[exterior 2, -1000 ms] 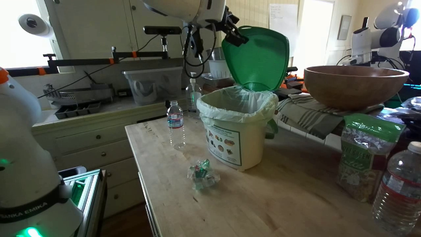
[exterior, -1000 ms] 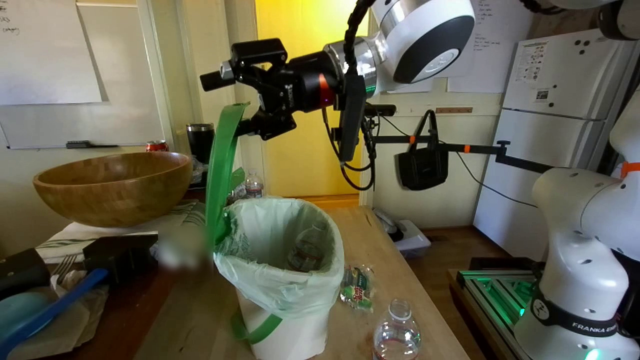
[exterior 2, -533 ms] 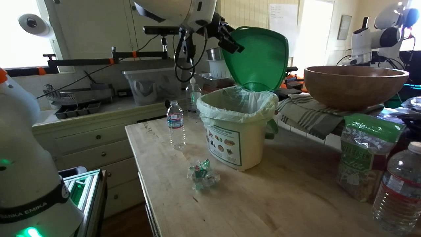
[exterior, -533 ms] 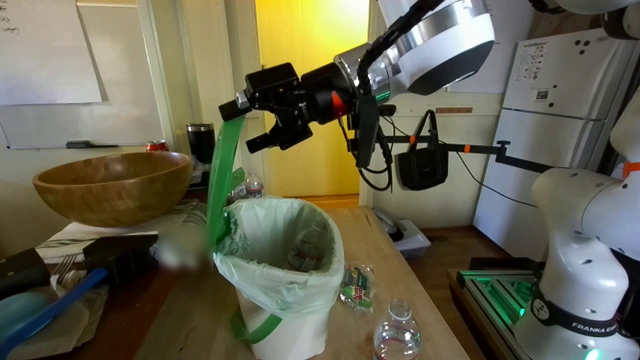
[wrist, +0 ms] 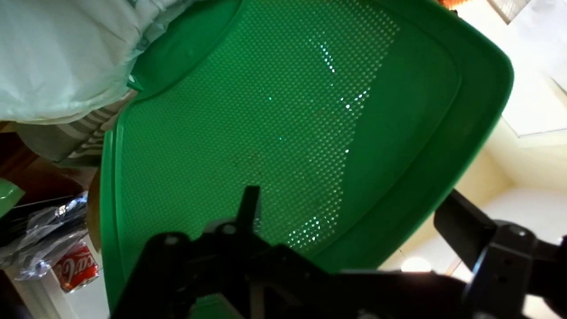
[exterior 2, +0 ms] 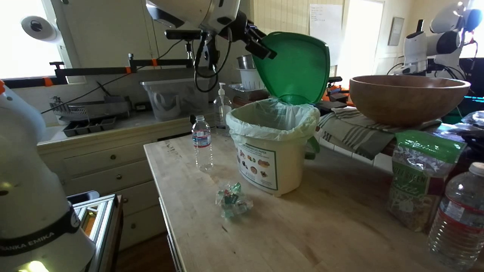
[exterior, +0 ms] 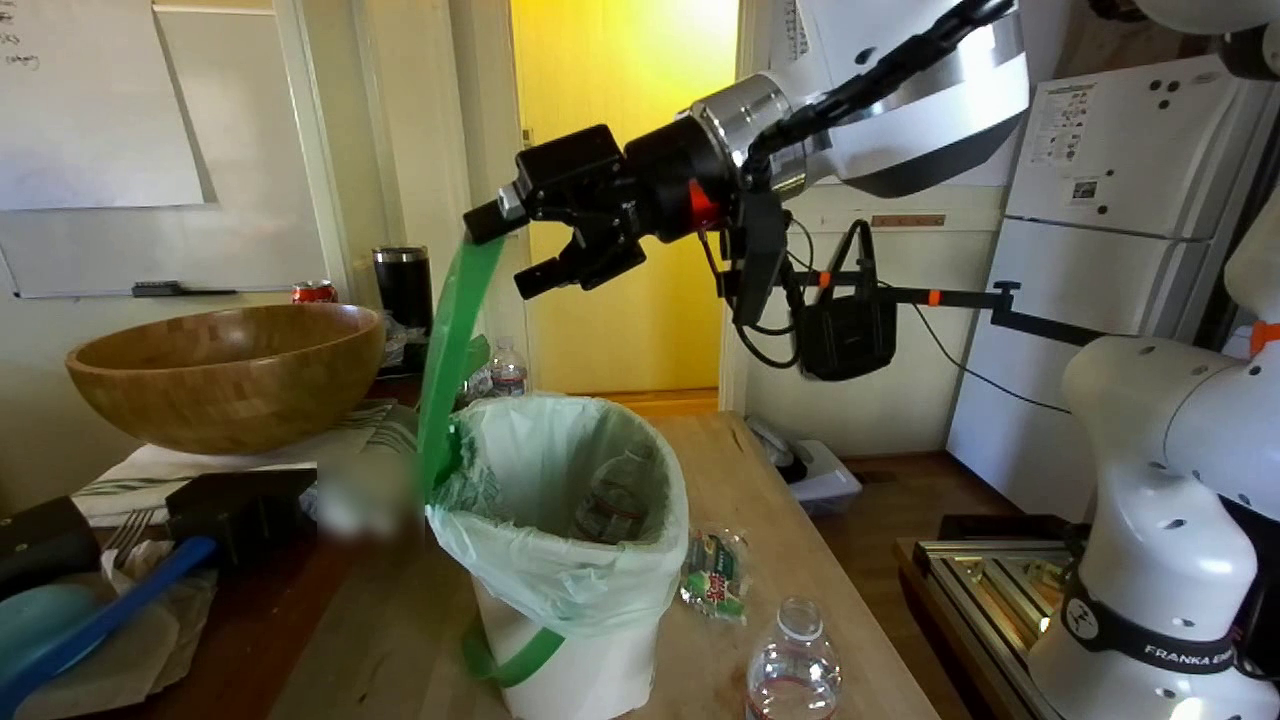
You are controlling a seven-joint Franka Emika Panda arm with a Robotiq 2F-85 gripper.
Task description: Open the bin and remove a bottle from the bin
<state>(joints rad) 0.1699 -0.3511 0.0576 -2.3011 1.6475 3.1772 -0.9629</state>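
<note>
Black end effector [exterior: 500, 254] has its fingers wide apart — by the top of the lid [exterior: 455, 350]. The lid is up — I see a bottle [exterior: 612, 500] inside the bin [exterior: 590, 670].

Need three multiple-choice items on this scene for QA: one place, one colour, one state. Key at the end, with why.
1. Place: which of these has a bottle visible inside it?
A. the wooden bowl
B. the black bag
C. the bin

2. Colour: what colour is the raised lid?
A. green
B. red
C. brown

3. State: how does the tool stand?
A. closed around a bottle
B. open, jaws apart
C. fully shut

Key:
1: C, since an exterior view looks down into the bin and the clear bottle shows there.
2: A, since the lid is green in all three views.
3: B, since an exterior view shows a plain gap between the jaws.
</note>
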